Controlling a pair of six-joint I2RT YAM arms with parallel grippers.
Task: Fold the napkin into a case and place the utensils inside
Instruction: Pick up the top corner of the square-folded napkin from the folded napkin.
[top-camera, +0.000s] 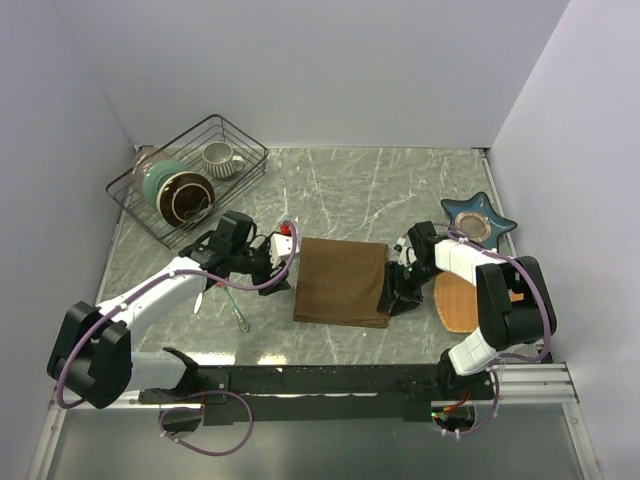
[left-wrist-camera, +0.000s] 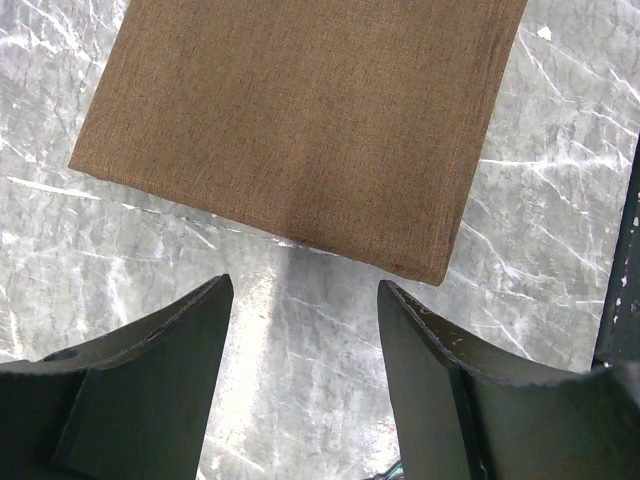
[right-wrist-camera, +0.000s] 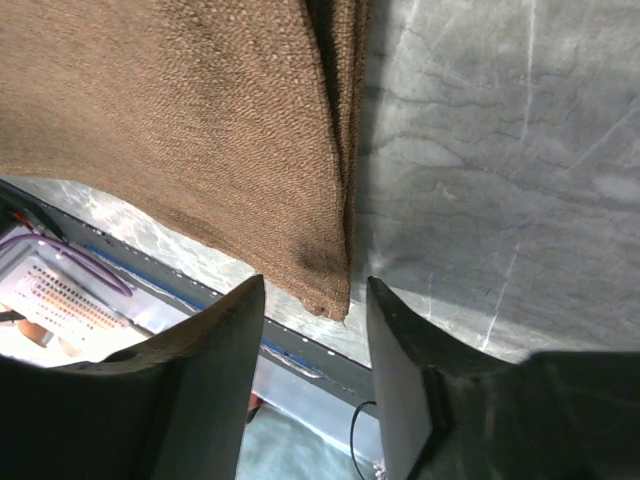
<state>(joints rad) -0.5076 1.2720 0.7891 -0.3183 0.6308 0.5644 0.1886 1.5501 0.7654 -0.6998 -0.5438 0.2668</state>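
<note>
**Folded napkin sat between two parted grippers**

We found the utensils (top-camera: 236, 310) just left of the left gripper (left-wrist-camera: 305, 288), the nearer one, which stood spread and empty facing the napkin (top-camera: 340, 282), folded flat at centre. The right gripper (right-wrist-camera: 313, 285) straddled the napkin's near right corner, jaws apart, seemingly not pinching. We could read no writing.

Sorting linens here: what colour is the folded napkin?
Plain dark brown napkin, clearest in the left wrist view.
</note>
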